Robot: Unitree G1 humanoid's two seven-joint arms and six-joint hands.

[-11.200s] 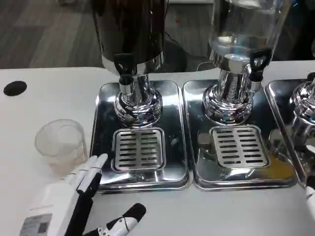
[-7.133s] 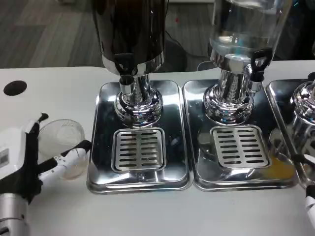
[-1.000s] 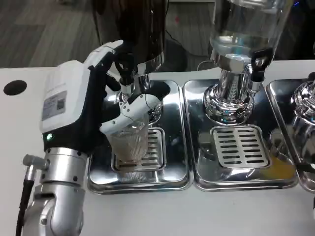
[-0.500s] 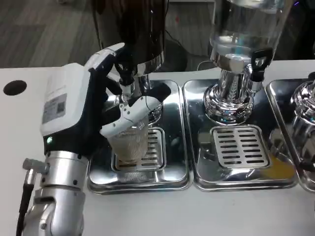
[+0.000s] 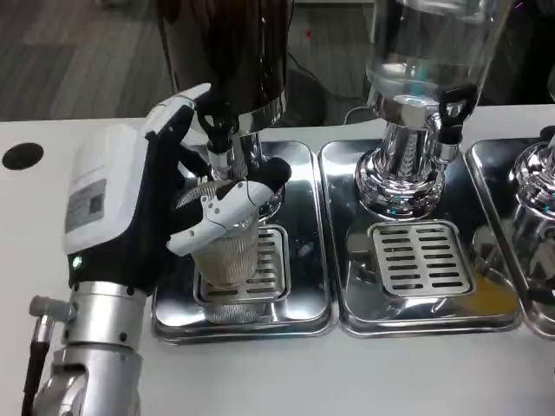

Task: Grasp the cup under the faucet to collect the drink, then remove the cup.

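Left hand [image 5: 143, 212] grips the clear plastic cup [image 5: 224, 256], holding it upright over the slotted drip grate [image 5: 270, 264] directly under the black faucet [image 5: 217, 130] of the dark drink dispenser [image 5: 225, 52] on the white table [image 5: 78, 156].

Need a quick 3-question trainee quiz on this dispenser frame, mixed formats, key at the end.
1. True or false: the left robot hand holds the cup.
2. The cup is over which drip grille? A) the left grille, under the dark dispenser's faucet; B) the middle grille, under the clear dispenser; C) neither, it stands on the white table.
3. Fill in: the black round mark lies on the table's far ____ side.

Key: 1 true; 2 A; 3 left.
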